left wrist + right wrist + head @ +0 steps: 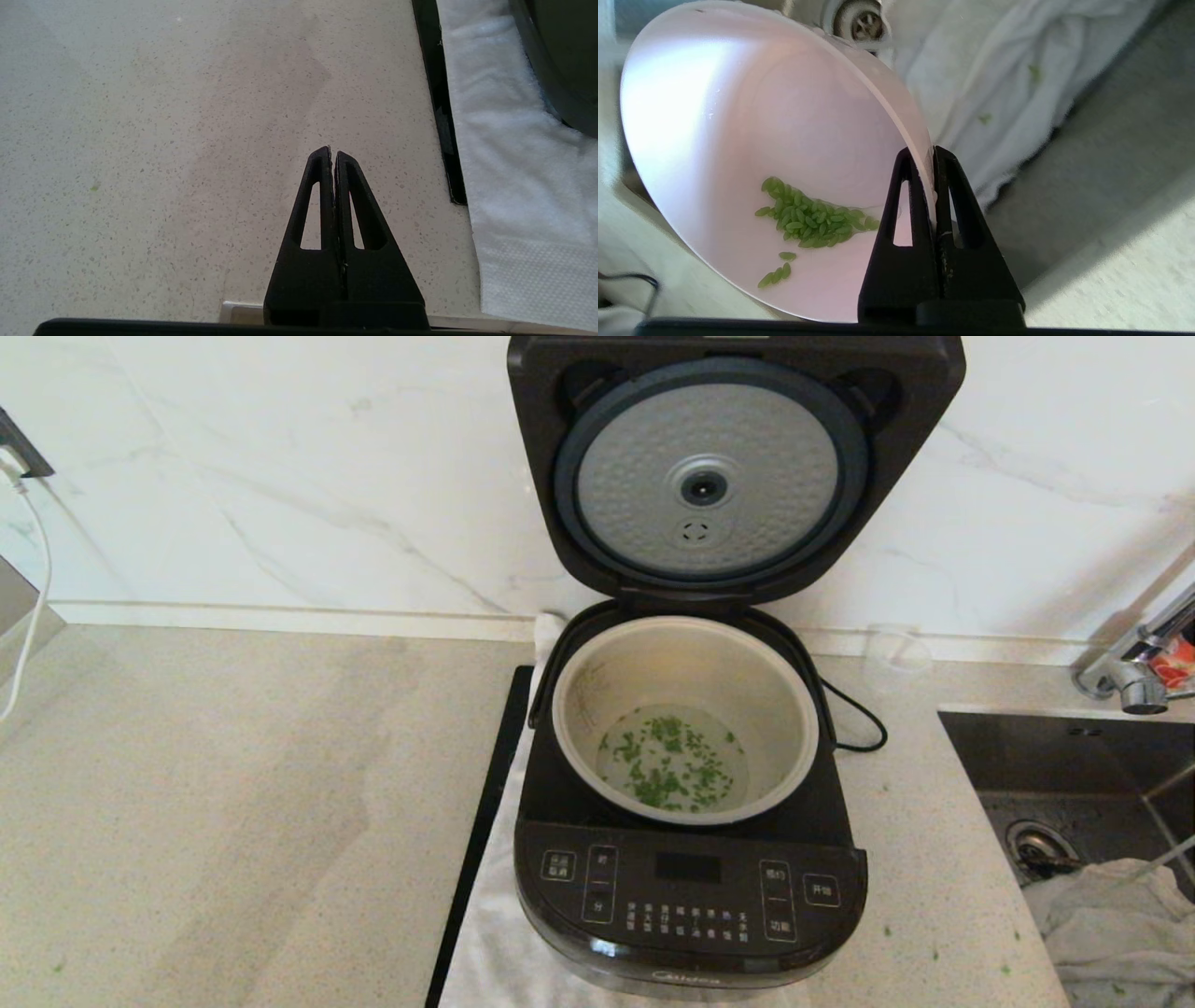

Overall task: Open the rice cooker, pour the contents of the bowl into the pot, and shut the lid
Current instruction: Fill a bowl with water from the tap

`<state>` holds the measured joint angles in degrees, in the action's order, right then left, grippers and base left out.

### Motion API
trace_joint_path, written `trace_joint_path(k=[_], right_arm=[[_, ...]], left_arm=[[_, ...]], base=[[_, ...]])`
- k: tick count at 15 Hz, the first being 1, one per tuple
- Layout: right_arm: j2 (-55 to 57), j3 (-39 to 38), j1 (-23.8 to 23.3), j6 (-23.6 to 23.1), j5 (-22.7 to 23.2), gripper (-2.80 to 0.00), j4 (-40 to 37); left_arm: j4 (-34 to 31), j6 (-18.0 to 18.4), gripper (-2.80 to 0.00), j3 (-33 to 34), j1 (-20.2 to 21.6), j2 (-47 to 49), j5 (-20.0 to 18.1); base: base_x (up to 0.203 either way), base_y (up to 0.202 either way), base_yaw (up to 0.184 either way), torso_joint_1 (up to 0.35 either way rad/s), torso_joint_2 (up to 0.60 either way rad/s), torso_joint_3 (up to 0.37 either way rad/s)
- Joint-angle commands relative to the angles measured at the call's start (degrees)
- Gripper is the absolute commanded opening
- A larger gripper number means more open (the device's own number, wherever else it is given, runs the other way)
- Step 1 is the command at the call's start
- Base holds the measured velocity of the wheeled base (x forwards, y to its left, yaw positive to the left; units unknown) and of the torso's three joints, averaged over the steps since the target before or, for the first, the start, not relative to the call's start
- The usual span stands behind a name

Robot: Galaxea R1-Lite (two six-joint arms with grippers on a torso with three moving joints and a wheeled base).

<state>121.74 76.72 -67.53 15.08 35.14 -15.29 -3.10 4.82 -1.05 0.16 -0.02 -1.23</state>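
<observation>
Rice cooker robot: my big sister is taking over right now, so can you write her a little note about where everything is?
Left gripper: shut, empty, parked over the counter left of the rice cooker.
Right gripper: shut on the bowl rim, out of the head view, above the sink cloth.
Lid: open, upright.
Pot: green bits in liquid already inside.
Bowl: tilted, some green bits remain in it.
Left: finish emptying the bowl if wanted, set it down, close the lid.
</observation>
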Motion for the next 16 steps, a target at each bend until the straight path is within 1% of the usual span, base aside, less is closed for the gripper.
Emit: trace_joint_path(k=[1,4,7,10,16], right_arm=[[1.84,2.55,1.68,1.55,0.20,-2.80,-0.01],[3.13,4.50,3.89,2.77,0.15,-2.80,-0.01],[4.79,8.22,5.72,5.25,0.03,-2.80,-0.01],[5.96,10.63,7.26,6.67,-0.31,-2.80,-0.01],[5.96,11.35,8.11,7.07,-0.42,-2.80,-0.01]], left_arm=[[-0.06,0.02,-2.80,0.00,0.02,-0.06,0.00],[-0.06,0.02,-2.80,0.00,0.02,-0.06,0.00],[-0.06,0.02,-2.80,-0.09,0.02,-0.06,0.00],[-0.06,0.02,-2.80,-0.06,0.02,-0.06,0.00],[-0.06,0.02,-2.80,0.00,0.02,-0.06,0.00]], base=[[0.000,0.000,0.000,0.000,0.00,0.000],[0.000,0.000,0.000,0.000,0.00,0.000],[0.000,0.000,0.000,0.000,0.00,0.000],[0.000,0.000,0.000,0.000,0.00,0.000],[0.000,0.000,0.000,0.000,0.00,0.000]])
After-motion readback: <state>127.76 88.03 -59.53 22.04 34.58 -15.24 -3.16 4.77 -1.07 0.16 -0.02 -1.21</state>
